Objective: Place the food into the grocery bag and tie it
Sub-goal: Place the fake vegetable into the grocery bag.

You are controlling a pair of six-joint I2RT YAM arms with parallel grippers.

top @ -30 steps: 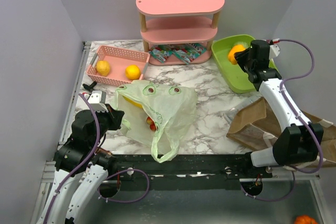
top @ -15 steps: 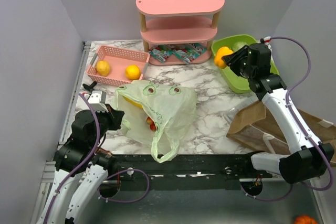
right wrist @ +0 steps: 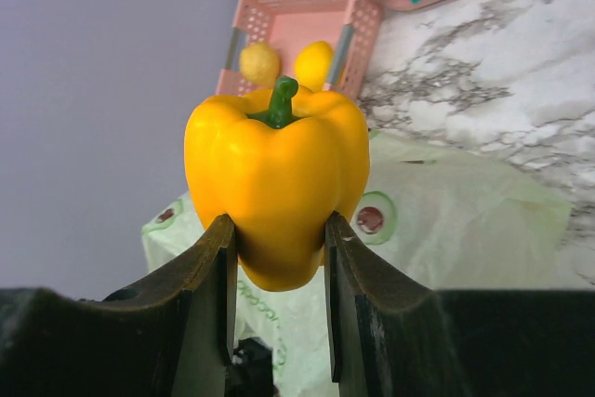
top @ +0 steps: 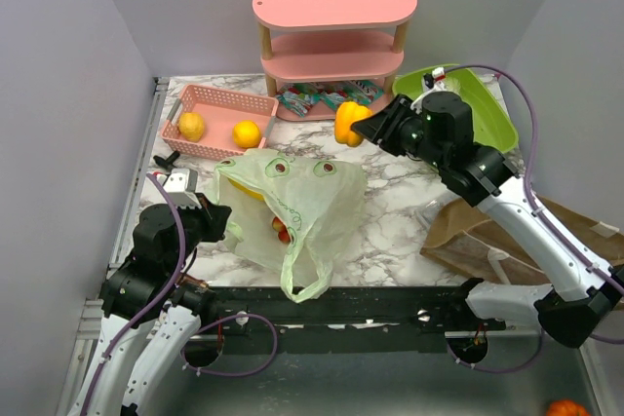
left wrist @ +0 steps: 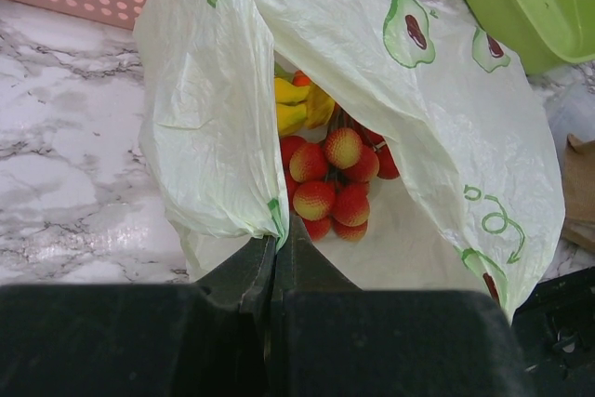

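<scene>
Left wrist view: the left gripper point(left wrist: 276, 258), fully closed, pinches the rim of the grocery bag point(left wrist: 409, 137) by the desk's near-left corner, with the bag's mouth facing that corner. Bananas point(left wrist: 299, 104) and red fruits point(left wrist: 330, 183) lie inside. Beyond the bag, in the air, the right gripper point(right wrist: 279, 239), jaws part-way apart, clamps the bell pepper point(right wrist: 274, 169), stem up, long axis crossing the jaws. Snack packets point(top: 327, 97) at the far edge and the tying remain.
</scene>
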